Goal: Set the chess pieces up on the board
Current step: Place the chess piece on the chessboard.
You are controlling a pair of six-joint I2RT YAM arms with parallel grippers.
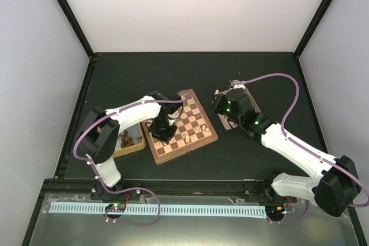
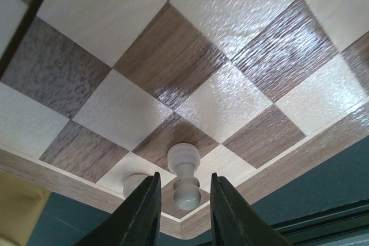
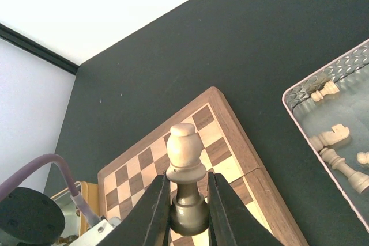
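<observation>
Left gripper (image 2: 184, 180) jaws slightly apart, straddling upright pawn (image 2: 183, 159) near board (image 2: 173, 73) corner, not gripping. Right gripper (image 3: 187, 178) clamped on tipped-over piece (image 3: 183, 142), its head pointing away from the gripper; board lies ahead-left below.

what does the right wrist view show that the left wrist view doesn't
Only right wrist: the right gripper clamping a pale piece, and a metal tray holding loose pieces. Only left wrist: the left gripper, jaws slightly apart, straddling a standing pawn at a corner of the board. Both: the board's checks.
</observation>
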